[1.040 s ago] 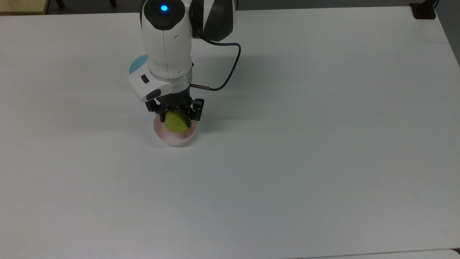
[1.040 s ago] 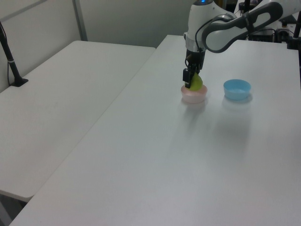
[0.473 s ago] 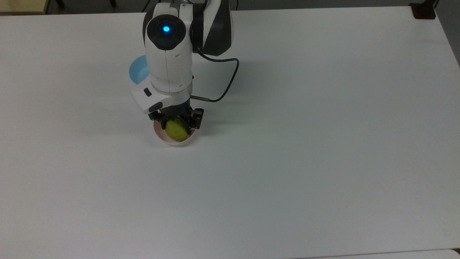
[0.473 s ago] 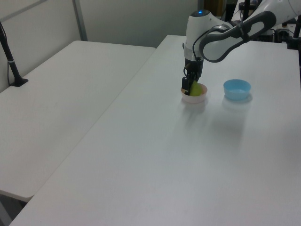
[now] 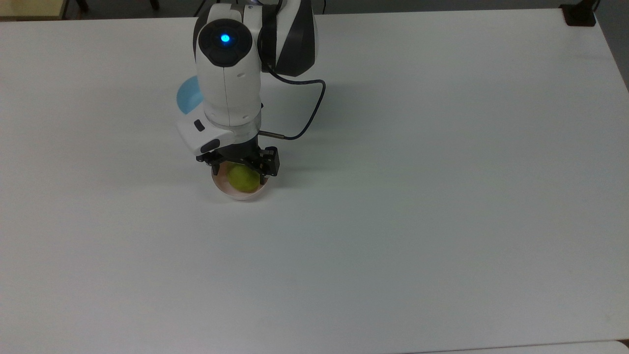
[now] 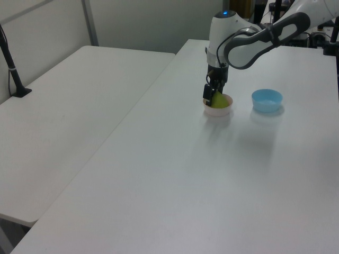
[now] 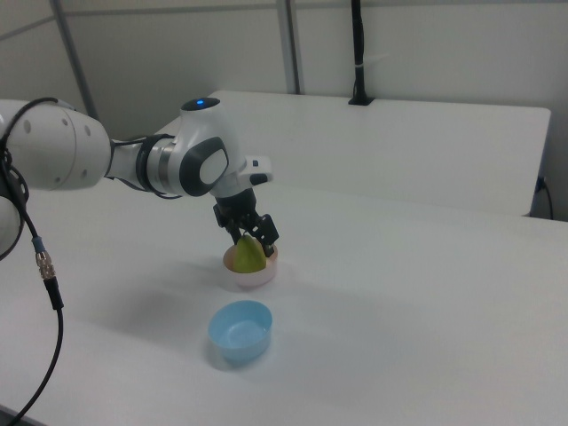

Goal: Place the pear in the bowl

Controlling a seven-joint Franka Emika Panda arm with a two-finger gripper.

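In the top view we see one arm point(image 5: 228, 73) over a white table point(image 5: 417, 196). Its jaws point(image 5: 239, 167) stand just over one pink bowl point(image 5: 239, 192), and one yellow-green pear point(image 5: 241, 178) lies inside this bowl. The jaws are apart, one finger on each side of the pear, and we cannot tell if they touch it. One blue bowl point(image 5: 187, 97) shows partly from behind the arm, on the top view's left of it. A dark cable point(image 5: 309, 113) makes a loop on the top view's right of the wrist.

In the left view we count two bowls on the table point(image 6: 185, 180): the pink bowl point(image 6: 218, 109) and, to the left view's right of it, the blue bowl point(image 6: 266, 100), a little apart. The pear point(image 6: 217, 98) sits in the pink one, and its top is higher than the rim. The jaws point(image 6: 210, 92) hang close over the pear. A second white table point(image 6: 69, 116) stands on the left view's left.

In the right view the pear point(image 7: 249, 256) stands in the pink bowl point(image 7: 251, 270) with the narrow end up. The jaws point(image 7: 249, 232) are spread around its top. The blue bowl point(image 7: 240, 330) is nearer to the camera. We see one more table point(image 7: 399, 142) behind.
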